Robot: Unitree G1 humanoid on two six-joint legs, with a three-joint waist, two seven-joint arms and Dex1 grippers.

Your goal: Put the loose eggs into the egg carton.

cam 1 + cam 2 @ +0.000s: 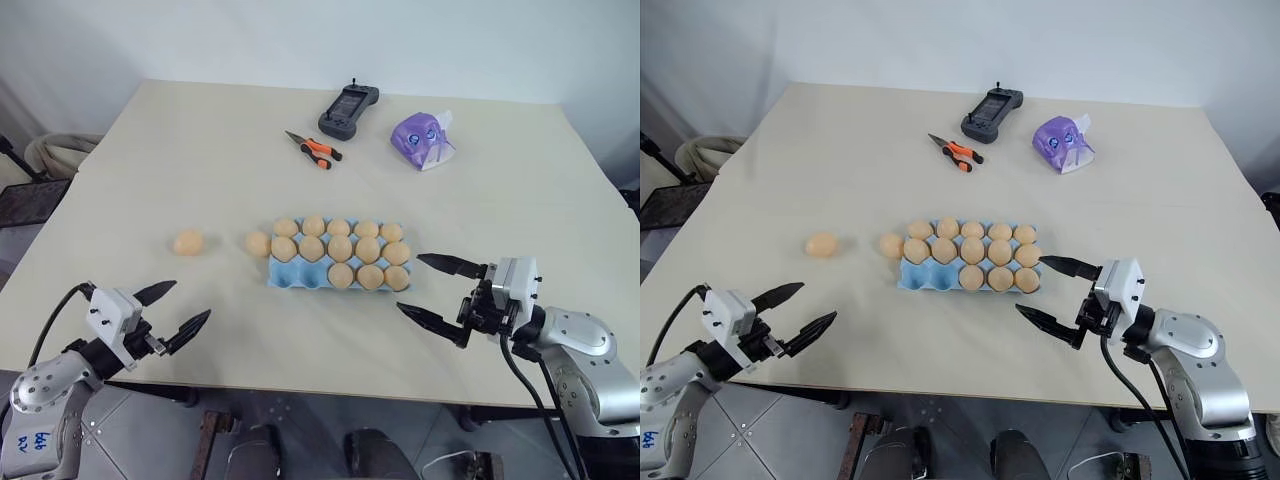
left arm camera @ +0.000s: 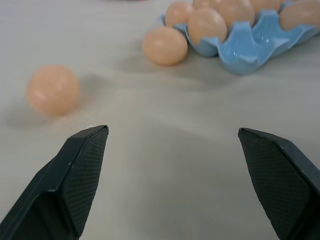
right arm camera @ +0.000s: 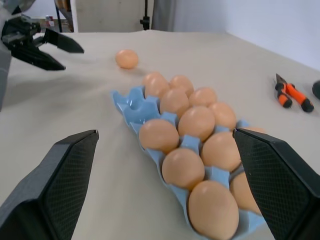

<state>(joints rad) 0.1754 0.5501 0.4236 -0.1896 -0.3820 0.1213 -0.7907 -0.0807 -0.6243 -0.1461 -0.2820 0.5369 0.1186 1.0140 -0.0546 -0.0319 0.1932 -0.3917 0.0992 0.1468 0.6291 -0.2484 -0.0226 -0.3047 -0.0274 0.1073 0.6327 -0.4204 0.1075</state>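
Best to swing the left gripper (image 1: 183,306), fingers spread wide and empty, toward the loose eggs (image 1: 188,243) between worktop left edge and egg carton (image 1: 294,273), grabbing gently round the middle; right gripper (image 1: 443,291) also gaping, holding nothing.

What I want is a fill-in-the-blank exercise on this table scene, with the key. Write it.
1. ____ loose eggs lie on the table outside the egg carton.
2. The egg carton holds ____ eggs, leaving two cups empty.
3. The left gripper and the right gripper are both empty and ____.
4. The pliers beyond the carton have ____ handles.

Missing words: two; thirteen; open; orange.
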